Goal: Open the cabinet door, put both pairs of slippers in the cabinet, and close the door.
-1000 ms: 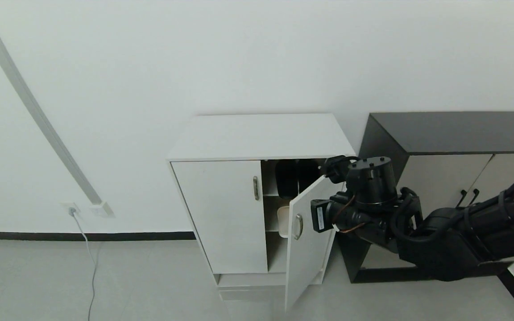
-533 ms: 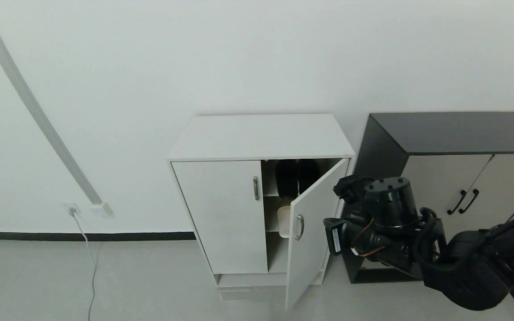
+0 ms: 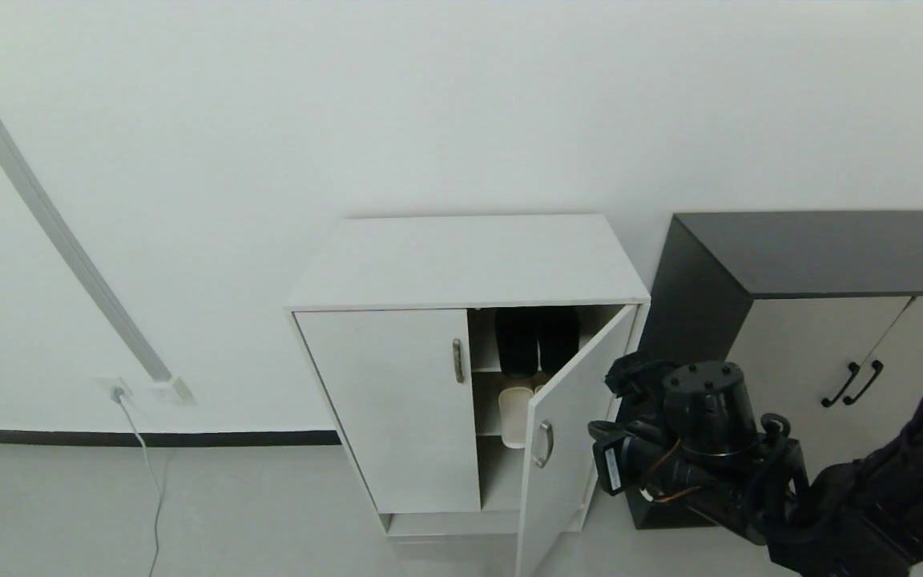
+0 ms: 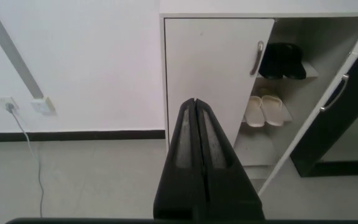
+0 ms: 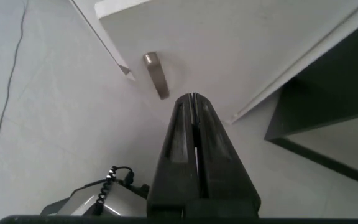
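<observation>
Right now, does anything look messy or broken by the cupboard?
Nothing is spilled or broken. The one odd thing is the right door of the cabinet, which stands half open. Inside, the black slippers sit neatly side by side up top, and the pale slippers sit side by side just below them.

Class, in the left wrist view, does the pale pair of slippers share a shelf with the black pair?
No, the pale slippers lie one level below the black slippers.
</observation>
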Robot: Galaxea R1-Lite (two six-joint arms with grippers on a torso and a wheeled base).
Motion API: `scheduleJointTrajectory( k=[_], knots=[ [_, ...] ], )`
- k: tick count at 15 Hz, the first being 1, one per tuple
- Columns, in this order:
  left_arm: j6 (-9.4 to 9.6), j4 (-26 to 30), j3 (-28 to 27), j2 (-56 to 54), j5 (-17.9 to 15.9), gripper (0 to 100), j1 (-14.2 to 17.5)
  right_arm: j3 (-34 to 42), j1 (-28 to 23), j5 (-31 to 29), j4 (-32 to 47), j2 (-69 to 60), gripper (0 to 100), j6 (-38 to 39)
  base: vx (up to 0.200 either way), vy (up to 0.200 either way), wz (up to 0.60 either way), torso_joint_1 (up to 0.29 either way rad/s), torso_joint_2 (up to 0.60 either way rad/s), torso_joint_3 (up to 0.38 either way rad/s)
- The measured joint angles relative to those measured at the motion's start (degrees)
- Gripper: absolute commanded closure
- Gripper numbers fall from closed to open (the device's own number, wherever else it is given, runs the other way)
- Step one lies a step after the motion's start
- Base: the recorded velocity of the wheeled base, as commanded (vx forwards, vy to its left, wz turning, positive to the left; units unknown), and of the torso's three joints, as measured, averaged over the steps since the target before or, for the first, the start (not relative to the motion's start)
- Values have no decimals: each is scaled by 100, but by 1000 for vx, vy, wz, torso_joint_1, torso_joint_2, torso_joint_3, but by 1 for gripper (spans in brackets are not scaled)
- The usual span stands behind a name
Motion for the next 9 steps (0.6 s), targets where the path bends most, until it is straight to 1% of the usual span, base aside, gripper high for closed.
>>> scheduleJointTrajectory(
  k=[3, 9],
  knots=[
    [4, 0, 0, 0, 0, 100, 0, -288, -66, -5, -224, 490, 100, -2, 0, 0, 0, 0, 0, 0],
    [0, 0, 0, 0, -2, 100, 0, -1393, -254, -10, -219, 1384, 100, -18, 0, 0, 0, 0, 0, 0]
  ],
)
